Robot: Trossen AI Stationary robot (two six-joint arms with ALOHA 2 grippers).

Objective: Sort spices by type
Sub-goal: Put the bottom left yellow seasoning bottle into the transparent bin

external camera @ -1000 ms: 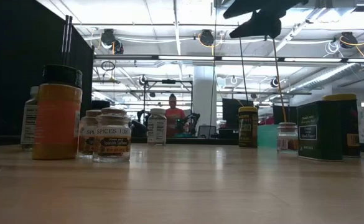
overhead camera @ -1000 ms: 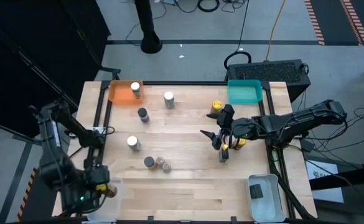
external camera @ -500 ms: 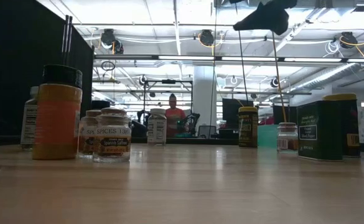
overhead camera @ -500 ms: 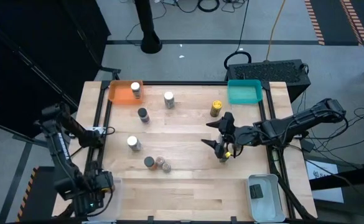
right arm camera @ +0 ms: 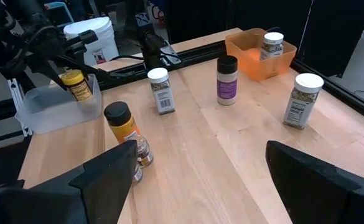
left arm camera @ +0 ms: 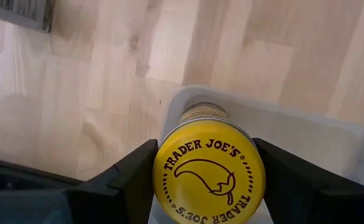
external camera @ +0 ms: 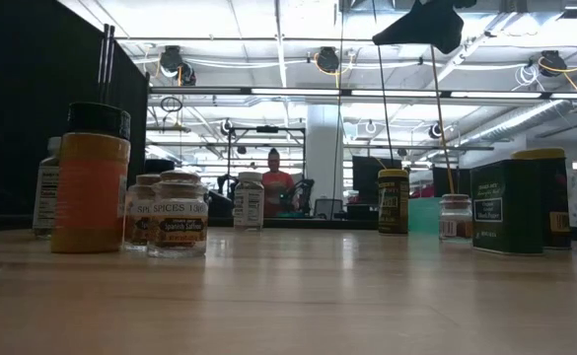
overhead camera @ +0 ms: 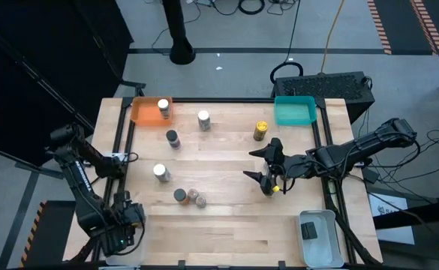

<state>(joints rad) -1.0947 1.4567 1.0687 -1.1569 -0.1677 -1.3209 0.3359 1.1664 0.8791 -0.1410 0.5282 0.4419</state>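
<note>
Spice jars (overhead camera: 172,137) scattered upright over pale wood-plank table (overhead camera: 227,232), most on the left half. "TRADER JOE'S" in brown around a chilli drawing on the lid of yellow-lidded jar (left arm camera: 210,163); "SPICES" legible on small clear jar (external camera: 179,212) in the low view, the rest of that label and the other labels too small to read. One dark green tin (external camera: 508,207) with a pale label at the low view's right, a dark yellow-lidded container behind it, wording unreadable.

Black frame round the table edge. Orange tray (overhead camera: 145,114) at the far left corner with one white-topped jar inside, teal tray (overhead camera: 295,111) at the far right corner. Grey floor and cables beyond; across the table a workshop with ceiling lamps and a person (external camera: 274,177) in red far back.

Left gripper (left arm camera: 208,186) at the near left corner, jaws partly apart and clamped on the sides of the yellow-lidded jar, held upright above clear tray (right arm camera: 51,109); whether the jar's base touches the tray cannot be told. Right gripper (overhead camera: 258,163) raised over the right half of the table, jaws spread wide with nothing between them, pointed toward the loose jars and well apart from them.
</note>
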